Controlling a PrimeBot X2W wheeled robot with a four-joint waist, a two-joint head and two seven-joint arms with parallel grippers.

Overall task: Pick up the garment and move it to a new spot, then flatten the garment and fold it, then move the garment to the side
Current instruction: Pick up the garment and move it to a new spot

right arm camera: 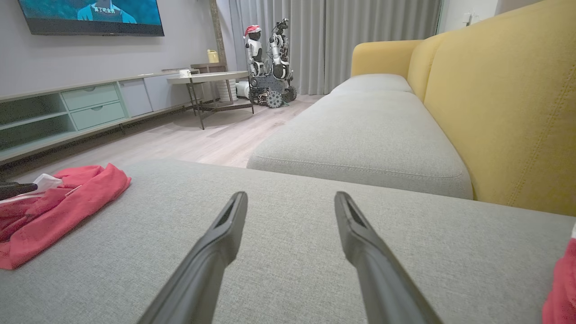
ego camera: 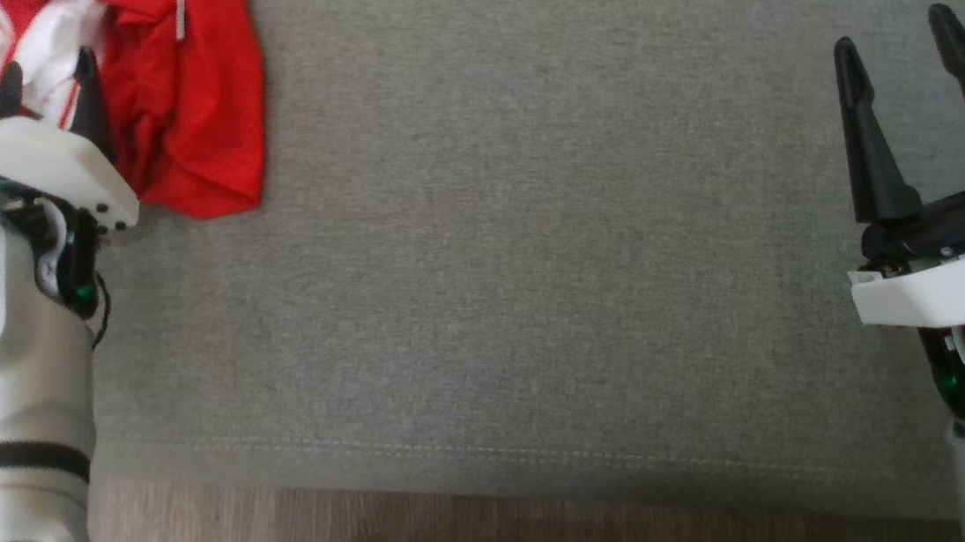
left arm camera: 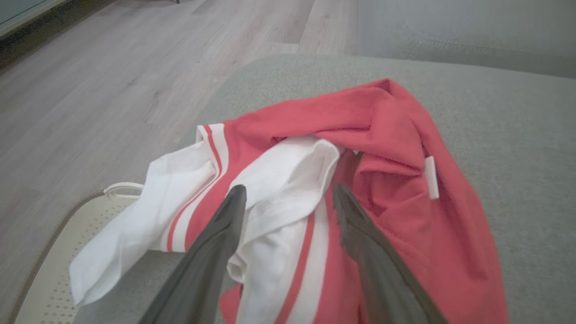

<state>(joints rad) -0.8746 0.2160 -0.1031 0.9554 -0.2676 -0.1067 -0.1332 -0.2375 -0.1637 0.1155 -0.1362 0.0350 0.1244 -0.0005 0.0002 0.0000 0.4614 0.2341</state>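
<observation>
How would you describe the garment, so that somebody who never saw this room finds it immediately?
Start from the wide grey sofa cushion before the robot. At its far left corner lies the crumpled garment, with the open left gripper pointing at it. It is bright red with white parts, red stripes and a small white tag, unlike the plain grey fabric around.

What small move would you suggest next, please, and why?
Probably lower the left gripper and close it on the white fold between its fingers: its jaws stand open above the crumpled garment, nothing is held yet, and the right gripper hovers open over the cushion, far away.
</observation>
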